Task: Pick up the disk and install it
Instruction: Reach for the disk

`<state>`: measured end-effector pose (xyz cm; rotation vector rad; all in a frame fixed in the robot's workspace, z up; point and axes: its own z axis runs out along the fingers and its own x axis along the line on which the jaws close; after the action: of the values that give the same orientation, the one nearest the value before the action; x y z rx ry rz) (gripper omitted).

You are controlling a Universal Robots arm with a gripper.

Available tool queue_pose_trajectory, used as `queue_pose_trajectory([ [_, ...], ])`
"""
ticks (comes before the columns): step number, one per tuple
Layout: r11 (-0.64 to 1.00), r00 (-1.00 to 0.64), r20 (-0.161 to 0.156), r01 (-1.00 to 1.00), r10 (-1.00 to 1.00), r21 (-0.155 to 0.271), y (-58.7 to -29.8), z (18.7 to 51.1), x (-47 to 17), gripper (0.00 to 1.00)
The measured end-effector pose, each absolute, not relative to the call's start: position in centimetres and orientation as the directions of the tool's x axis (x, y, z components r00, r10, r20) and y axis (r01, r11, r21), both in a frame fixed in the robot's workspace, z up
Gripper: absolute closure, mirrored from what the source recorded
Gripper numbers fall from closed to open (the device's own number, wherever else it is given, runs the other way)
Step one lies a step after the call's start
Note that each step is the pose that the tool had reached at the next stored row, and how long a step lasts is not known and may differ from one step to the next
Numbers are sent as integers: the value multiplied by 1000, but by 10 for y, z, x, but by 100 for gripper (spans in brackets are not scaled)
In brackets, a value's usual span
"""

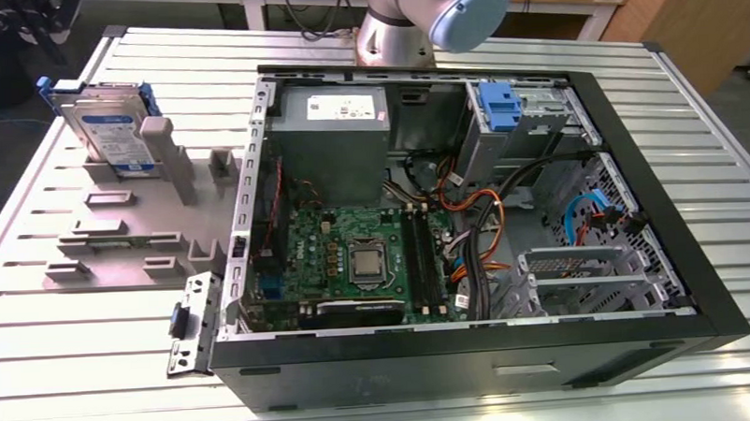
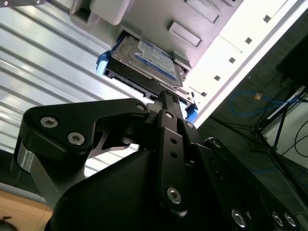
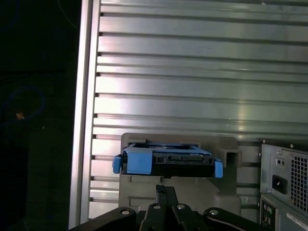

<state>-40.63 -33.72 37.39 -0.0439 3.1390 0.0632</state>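
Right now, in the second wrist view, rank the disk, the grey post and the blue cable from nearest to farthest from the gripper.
1. The disk, right ahead of the gripper.
2. The grey post, just beyond the disk.
3. The blue cable, far off, down past the table edge.

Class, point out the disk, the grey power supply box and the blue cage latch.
the disk (image 1: 107, 126): exterior view, on its white and blue label.
grey power supply box (image 1: 335, 151): exterior view, on bare metal below its sticker.
blue cage latch (image 1: 498, 103): exterior view, on the latch's middle.
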Motion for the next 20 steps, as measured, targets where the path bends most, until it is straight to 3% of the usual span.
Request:
queue_pose_trajectory([
  [20,999,-1000,-3,-28,-28,40,-332,372,-421,89],
])
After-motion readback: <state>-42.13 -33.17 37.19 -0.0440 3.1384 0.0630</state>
